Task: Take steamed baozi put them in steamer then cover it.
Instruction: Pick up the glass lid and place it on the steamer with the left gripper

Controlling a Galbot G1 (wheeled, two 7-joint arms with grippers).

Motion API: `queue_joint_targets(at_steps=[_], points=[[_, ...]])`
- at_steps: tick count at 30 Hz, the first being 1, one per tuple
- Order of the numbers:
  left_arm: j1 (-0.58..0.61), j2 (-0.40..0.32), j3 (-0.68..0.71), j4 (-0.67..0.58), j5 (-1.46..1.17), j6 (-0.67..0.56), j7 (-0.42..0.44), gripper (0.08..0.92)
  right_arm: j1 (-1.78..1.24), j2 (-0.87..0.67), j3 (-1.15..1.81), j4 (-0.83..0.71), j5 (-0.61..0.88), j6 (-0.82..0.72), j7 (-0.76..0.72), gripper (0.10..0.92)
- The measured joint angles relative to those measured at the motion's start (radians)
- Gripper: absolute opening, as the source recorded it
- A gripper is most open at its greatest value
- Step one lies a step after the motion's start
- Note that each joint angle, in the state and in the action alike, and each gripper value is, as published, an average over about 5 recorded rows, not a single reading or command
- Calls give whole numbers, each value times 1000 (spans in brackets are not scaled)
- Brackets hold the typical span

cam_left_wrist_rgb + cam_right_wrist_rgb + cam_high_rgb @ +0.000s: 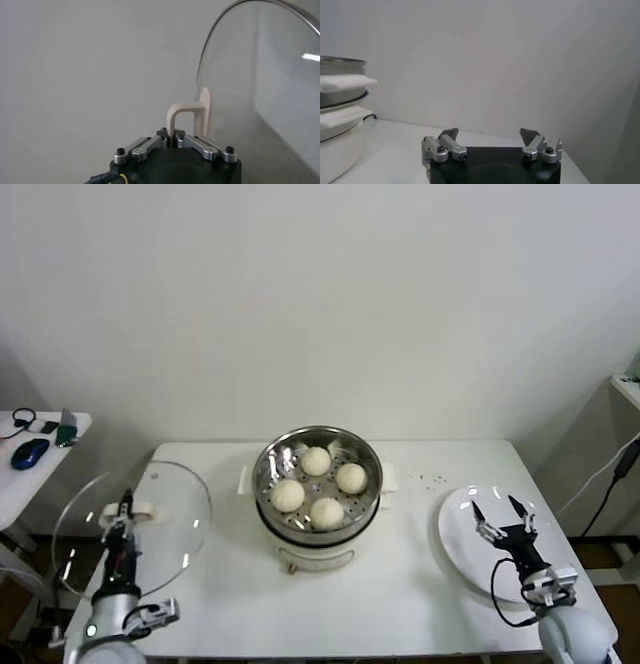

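Four cream-white baozi (pixel 318 482) lie on the perforated tray inside the steel steamer (pixel 270 514) at the table's middle. My left gripper (pixel 122 510) is shut on the pale handle (pixel 181 116) of the clear glass cover (pixel 160 534), holding it tilted above the table's left end, left of the steamer. In the left wrist view the cover's glass (pixel 260 80) stands on edge beside the handle. My right gripper (pixel 502 516) is open and empty over the white plate (pixel 460 549) at the right. The steamer's side (pixel 340 100) shows in the right wrist view.
A side table (pixel 20 474) at the far left holds a blue mouse (pixel 30 452) and small items. A black cable (pixel 612 484) hangs at the far right. Bare table top lies in front of the steamer.
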Motion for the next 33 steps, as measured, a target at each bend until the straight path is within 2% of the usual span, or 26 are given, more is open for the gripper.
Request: queue_joint_targets(at_steps=[9,14,18,24,33], points=[[-49,96,79,-84,-20,116,48,147,77,-9,-73,-42,-32,-10,19,823],[-150,150,173,-93,-26,185,107,147,117,-3,-113,-69,-51,-15,28,823],[-264,168,277,-79,-25,240,164,147,143,8,-139,-89,-70,-16,34,823],[-434,140,436,-25,3,300,252,147,157,14,-152,-109,-91,-17,38,823],[-589,24,609,64,79,335,365,147,158,19,-144,-120,-108,-17,40,823]])
